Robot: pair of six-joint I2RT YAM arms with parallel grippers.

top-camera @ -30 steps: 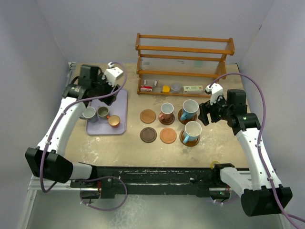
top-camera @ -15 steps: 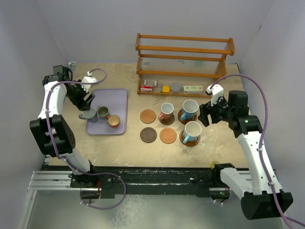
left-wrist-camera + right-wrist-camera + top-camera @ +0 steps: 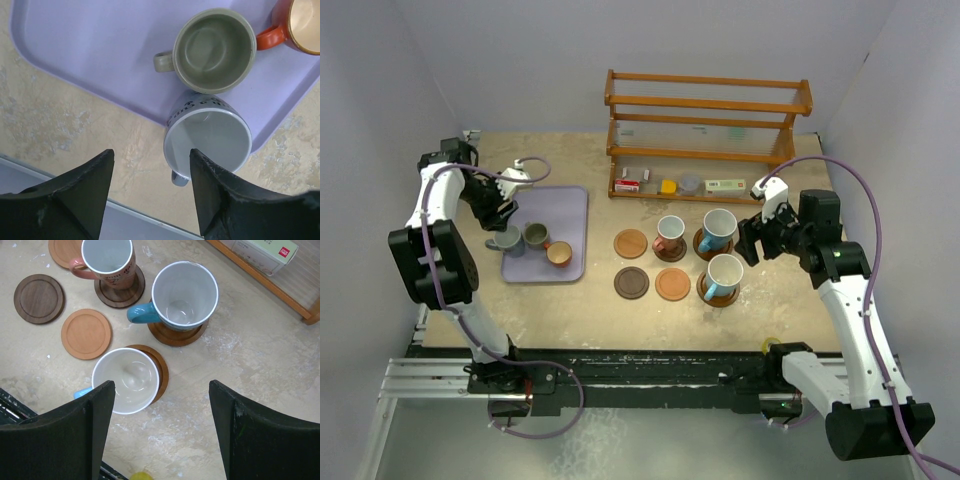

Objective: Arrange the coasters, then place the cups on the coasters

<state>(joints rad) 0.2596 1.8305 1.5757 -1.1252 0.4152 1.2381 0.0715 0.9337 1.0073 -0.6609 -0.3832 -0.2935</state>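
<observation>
Three cups stand on the lavender tray (image 3: 565,210): a medium blue mug (image 3: 508,240) at its left edge, an olive-grey mug (image 3: 535,236) and an orange mug (image 3: 559,253). My left gripper (image 3: 500,205) hangs open over the blue mug (image 3: 207,140), whose handle shows between the fingers; it holds nothing. A reddish mug (image 3: 669,233) and two light blue mugs (image 3: 718,228) (image 3: 724,275) stand on dark coasters. Three bare coasters lie left of them: light (image 3: 631,243), dark (image 3: 631,282), orange-brown (image 3: 672,284). My right gripper (image 3: 752,240) is open beside the near light blue mug (image 3: 132,380).
A wooden shelf rack (image 3: 708,135) with small boxes stands at the back. Grey walls close in on both sides. The left arm's links rise along the table's left edge. A small yellow thing (image 3: 141,476) lies near the front rail.
The left arm has swung out to the far left, and its gripper has come back from over the tray to the blue mug at the tray's left edge. The right arm has barely moved.
</observation>
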